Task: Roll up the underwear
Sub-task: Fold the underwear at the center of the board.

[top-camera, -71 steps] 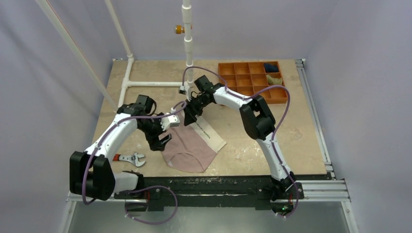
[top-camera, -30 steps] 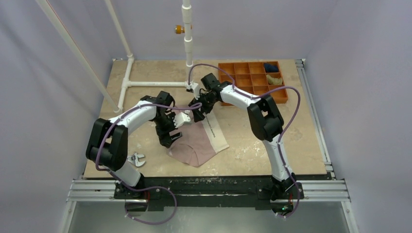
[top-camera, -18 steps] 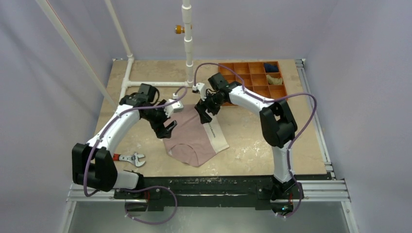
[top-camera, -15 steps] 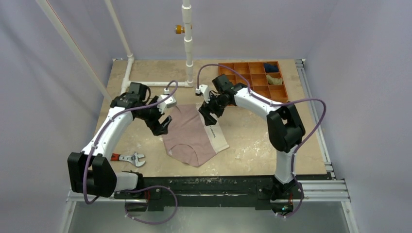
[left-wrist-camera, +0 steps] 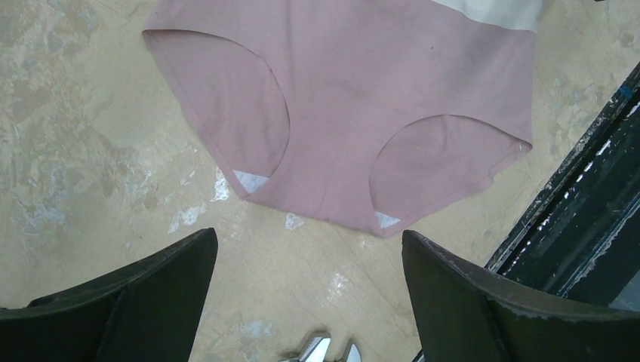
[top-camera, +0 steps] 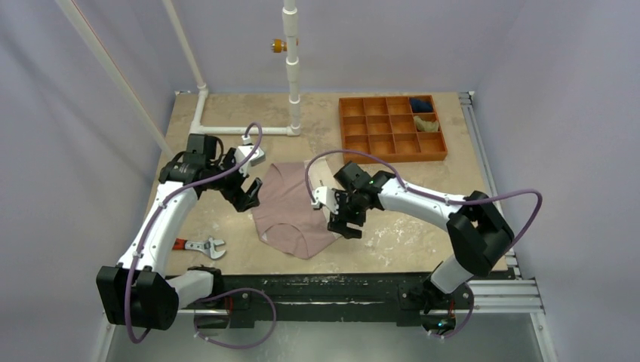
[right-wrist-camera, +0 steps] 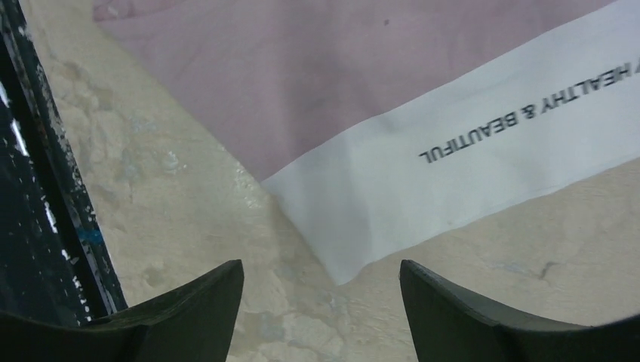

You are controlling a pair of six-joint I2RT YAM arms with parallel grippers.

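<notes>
The underwear point(top-camera: 290, 211) lies spread flat on the table, dusty pink with a cream-white waistband along its right side. My left gripper point(top-camera: 247, 194) is open and empty, just off the cloth's left edge. In the left wrist view the leg openings and crotch point(left-wrist-camera: 355, 98) lie ahead of the open gripper point(left-wrist-camera: 309, 256). My right gripper point(top-camera: 343, 222) is open and empty over the waistband's near end. In the right wrist view the waistband corner point(right-wrist-camera: 453, 151), printed "HEALTHY & BEAUTIFUL", points toward the gap of the open gripper point(right-wrist-camera: 321, 286).
An orange compartment tray point(top-camera: 396, 157) stands at the back right, holding a dark blue bundle point(top-camera: 423, 105) and an olive-tan bundle point(top-camera: 427, 124). A wrench point(top-camera: 202, 246) lies near the front left. A white pipe frame point(top-camera: 241, 130) crosses the back. A black rail point(top-camera: 324, 283) runs along the front edge.
Both grippers let go of the far corners of the underwear. The left one drew back and up. The right one swung toward me to the waistband's near end. The cloth now lies flat.
</notes>
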